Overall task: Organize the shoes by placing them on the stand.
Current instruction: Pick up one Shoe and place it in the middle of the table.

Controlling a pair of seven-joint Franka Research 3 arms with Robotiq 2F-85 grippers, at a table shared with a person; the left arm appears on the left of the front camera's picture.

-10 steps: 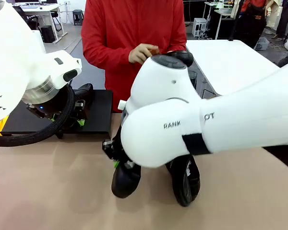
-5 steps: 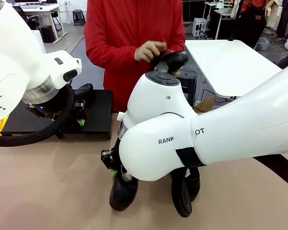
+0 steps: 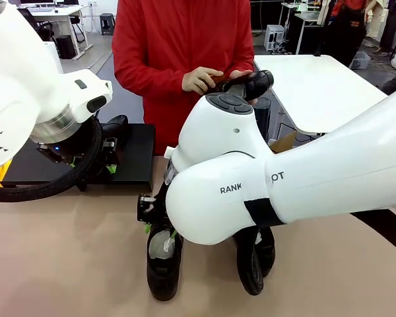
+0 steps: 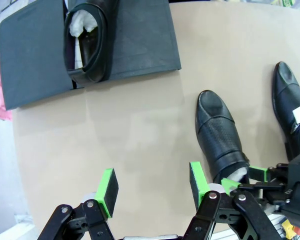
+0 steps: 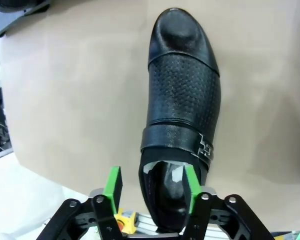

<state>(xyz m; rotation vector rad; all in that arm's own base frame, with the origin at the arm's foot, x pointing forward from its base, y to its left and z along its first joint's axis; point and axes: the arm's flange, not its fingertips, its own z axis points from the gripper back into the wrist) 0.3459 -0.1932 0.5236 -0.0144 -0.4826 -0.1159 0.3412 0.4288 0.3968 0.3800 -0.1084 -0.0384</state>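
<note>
One black shoe (image 4: 87, 40) with white paper inside rests on the black stand (image 4: 140, 45), at the far left of the table (image 3: 66, 251). My left gripper (image 4: 152, 189) hangs open above bare table with nothing between its pads. A perforated shoe (image 5: 182, 100) lies flat on the table, toe pointing away from my right gripper (image 5: 152, 182). That gripper is open at the shoe's heel, one finger outside its side wall and the other over its opening. A second loose shoe (image 3: 251, 261) lies just to its right. The person in red holds another shoe (image 3: 251, 82) in both hands.
The right arm's big white elbow (image 3: 218, 165) blocks the table's middle in the front view. A black cable (image 3: 53, 188) loops under the left wrist. The stand's left panel (image 3: 137, 152) is bare. A white table (image 3: 310, 86) stands behind at the right.
The shoe at my right gripper has shifted toward the near edge, and its white paper now shows. The right arm's elbow dropped lower. The person's hands moved on the held shoe. The left arm stayed still.
</note>
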